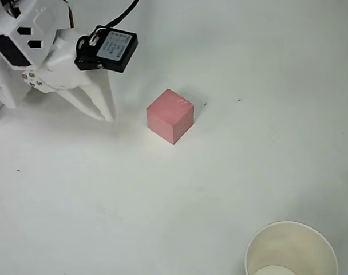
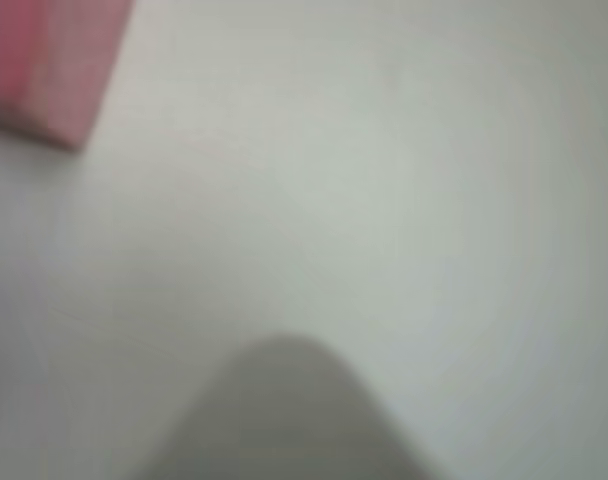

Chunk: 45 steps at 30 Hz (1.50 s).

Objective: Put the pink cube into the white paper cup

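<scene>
my gripper (image 1: 102,109) sits in the upper left of the overhead view, fingers pressed together to a point, holding nothing. the pink cube (image 1: 170,116) rests just right of my tips, apart from them, turned corner-on. in the wrist view it shows blurred at the upper left (image 2: 49,65). the white paper cup (image 1: 291,250) stands well apart at the lower right, partly cut off by the frame.

the risk, as i judge it — moving in without spreading my fingers would shove the cube, and its diagonal set could make a pinch slip off the corners. the table (image 1: 76,200) is plain white, matte, evenly lit, with a few dark specks.
</scene>
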Each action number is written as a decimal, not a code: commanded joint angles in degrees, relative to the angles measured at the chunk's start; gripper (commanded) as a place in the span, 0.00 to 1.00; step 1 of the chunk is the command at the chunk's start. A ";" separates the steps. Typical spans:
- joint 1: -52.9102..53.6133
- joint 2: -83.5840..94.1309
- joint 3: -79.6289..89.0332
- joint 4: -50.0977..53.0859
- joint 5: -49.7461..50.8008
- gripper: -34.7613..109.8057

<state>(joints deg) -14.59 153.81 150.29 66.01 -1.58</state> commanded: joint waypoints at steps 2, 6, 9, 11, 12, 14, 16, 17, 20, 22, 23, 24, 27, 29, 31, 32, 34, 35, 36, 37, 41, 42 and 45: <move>-2.64 -10.55 -19.69 -0.35 2.99 0.24; -4.13 -17.84 -25.66 0.53 9.40 0.24; -4.92 -20.83 -27.16 0.88 13.97 0.24; -5.80 -23.29 -28.65 2.55 16.88 0.24; -6.42 -24.35 -29.44 3.43 17.93 0.24; -7.56 -26.63 -31.03 4.92 19.95 0.24; -8.70 -28.65 -32.70 6.06 21.71 0.24; -9.14 -29.71 -33.84 6.86 22.06 0.24; -10.28 -32.08 -36.56 9.05 22.85 0.24; -11.16 -32.52 -37.53 9.23 22.41 0.28; -11.51 -32.87 -37.79 9.32 22.41 0.31; -11.87 -33.22 -37.88 9.32 22.41 0.33; -12.74 -33.66 -37.97 9.32 22.32 0.39; -13.01 -33.75 -37.97 9.32 21.97 0.42; -13.18 -33.75 -37.97 9.05 21.62 0.44; -13.18 -33.84 -37.88 9.05 21.36 0.46; -13.10 -34.45 -37.88 9.05 20.83 0.48; -13.01 -34.98 -37.88 9.05 20.21 0.49; -12.83 -35.60 -37.88 8.96 19.69 0.49; -12.57 -36.12 -37.88 7.91 18.98 0.49; -11.51 -38.94 -37.97 4.31 16.79 0.49; -11.34 -39.55 -37.97 3.34 16.26 0.49; -10.90 -41.92 -38.41 1.93 14.94 0.49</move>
<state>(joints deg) -25.40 111.53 116.46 69.52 14.06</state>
